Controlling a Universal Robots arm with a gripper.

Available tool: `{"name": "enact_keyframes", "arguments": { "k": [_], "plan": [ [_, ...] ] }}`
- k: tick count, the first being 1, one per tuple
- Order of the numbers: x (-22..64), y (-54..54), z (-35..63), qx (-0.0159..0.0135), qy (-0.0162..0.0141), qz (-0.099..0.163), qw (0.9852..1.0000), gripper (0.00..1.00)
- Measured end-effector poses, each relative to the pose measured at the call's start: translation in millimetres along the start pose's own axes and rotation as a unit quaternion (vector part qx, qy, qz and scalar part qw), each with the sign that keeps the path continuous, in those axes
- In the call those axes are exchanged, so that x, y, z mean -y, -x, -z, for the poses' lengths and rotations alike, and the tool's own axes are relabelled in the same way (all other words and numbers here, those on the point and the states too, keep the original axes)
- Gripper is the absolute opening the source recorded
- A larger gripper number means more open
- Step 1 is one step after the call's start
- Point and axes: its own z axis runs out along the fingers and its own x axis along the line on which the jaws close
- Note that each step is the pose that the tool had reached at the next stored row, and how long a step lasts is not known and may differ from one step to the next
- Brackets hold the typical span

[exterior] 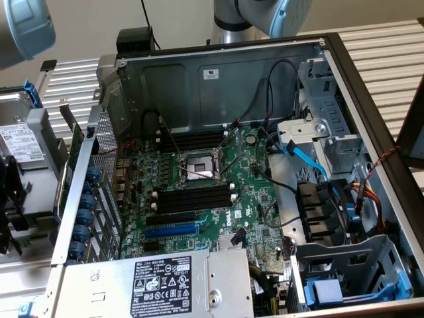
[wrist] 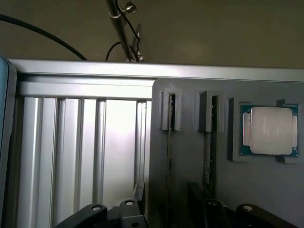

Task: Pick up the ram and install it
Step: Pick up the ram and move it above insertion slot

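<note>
The wrist view looks along a grey holder [wrist: 190, 104] that lies on a ribbed aluminium table [wrist: 85, 142]. In one of the holder's narrow slots the ram [wrist: 169, 142] stands on edge, showing as a thin line running towards the camera. A second stick [wrist: 208, 147] stands the same way in the neighbouring slot, and a square processor chip [wrist: 270, 130] sits flat in a recess just beside that. The gripper [wrist: 167, 202] hangs over the near end of the holder with its dark fingers [wrist: 195, 194] spread wide, one on each side of the ram's line. They are apart from it, and nothing is gripped between them. The exterior view gives the other end of the job: an open computer case [exterior: 218, 73] lying on its side with the green motherboard [exterior: 252, 199] exposed. Its long black memory slots [exterior: 192, 199] are empty, lying on both sides of the processor socket [exterior: 199, 167]. A labelled power supply [exterior: 165, 285] lies along the case's near edge. A blue-grey section of the arm [exterior: 23, 26] reaches out past the exterior view's left edge, away from the case.
</note>
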Motion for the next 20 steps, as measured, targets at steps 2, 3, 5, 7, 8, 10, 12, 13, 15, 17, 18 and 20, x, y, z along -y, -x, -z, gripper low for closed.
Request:
{"name": "enact_keyframes", "arguments": {
  "k": [2,3,5,7,8,10,12,13,15,17,18,20],
  "plan": [
    [0.0,0.4,0.1,0.0000,0.0000,0.000,1.0000,0.46],
    [-0.1,0.5,0.1,0.0000,-0.0001,0.000,1.0000,0.39],
    [0.0,1.0,0.2,0.0000,-0.0007,0.000,1.0000,0.39],
    [0.0,2.0,0.2,0.0000,-0.0019,0.000,1.0000,0.39],
    [0.1,2.3,0.2,0.0000,-0.0025,0.000,1.0000,0.39],
    [0.0,3.1,0.3,-0.0001,-0.0040,0.000,1.0000,0.39],
    [0.1,3.4,0.2,-0.0001,-0.0051,0.000,1.0000,0.39],
    [0.1,3.5,0.1,-0.0001,-0.0052,0.000,1.0000,0.39],
    [0.1,3.5,0.2,-0.0002,-0.0051,0.000,1.0000,0.39],
    [-0.1,3.6,0.3,-0.0002,-0.0051,0.000,1.0000,0.39],
    [-0.5,3.6,0.3,-0.0002,-0.0051,0.000,1.0000,0.37],
    [-0.8,3.6,0.2,-0.0002,-0.0051,0.000,1.0000,0.30]
  ]
}}
